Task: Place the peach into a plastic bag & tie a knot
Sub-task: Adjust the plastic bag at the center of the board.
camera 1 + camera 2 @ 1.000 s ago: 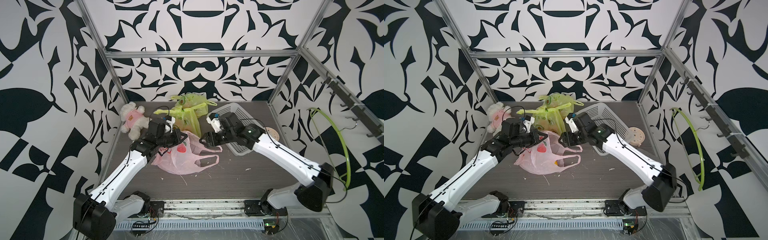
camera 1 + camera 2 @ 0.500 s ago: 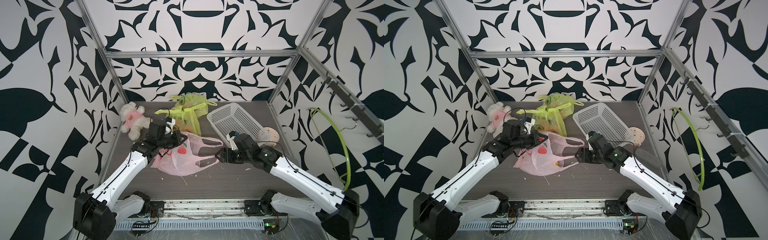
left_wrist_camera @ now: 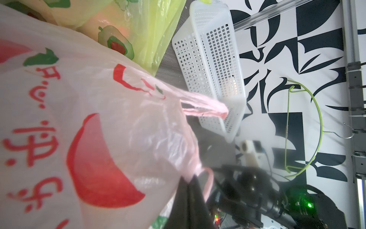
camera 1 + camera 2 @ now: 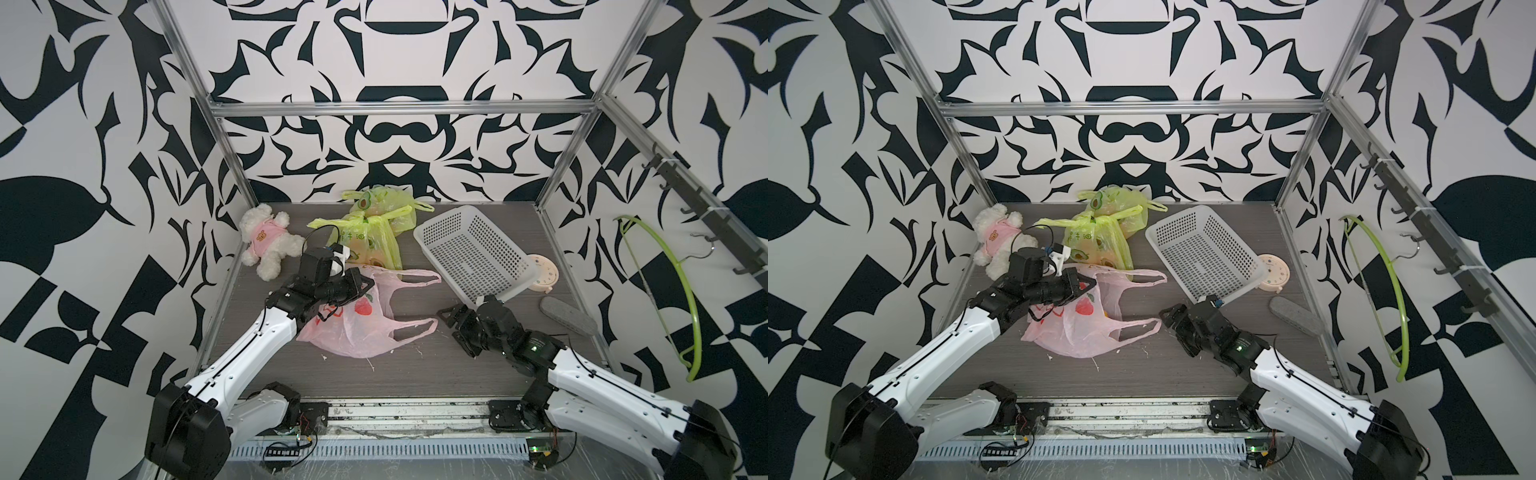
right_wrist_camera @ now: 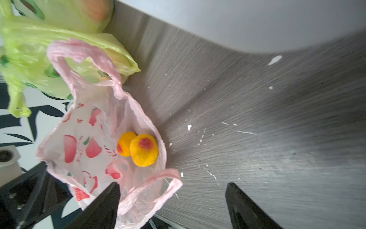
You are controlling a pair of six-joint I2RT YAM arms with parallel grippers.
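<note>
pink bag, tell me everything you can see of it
The pink bag is thin, translucent, crinkled plastic printed with red fruit and lettering. It lies on the dark table, mouth open toward the right arm, both loop handles spread out. Two yellow-orange peaches sit inside. The left pincer is shut on its upper rim, holding that edge up; a yellow-green bag lies just behind it.

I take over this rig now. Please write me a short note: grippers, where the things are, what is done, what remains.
Left gripper: shut on the pink bag at its rim, holding the mouth up.
Right gripper: open, gripping nothing, by the near handle.
Peach: inside the bag, next to a second fruit.
Done: bagging.
To do: tie the two loose handles into a knot.
</note>
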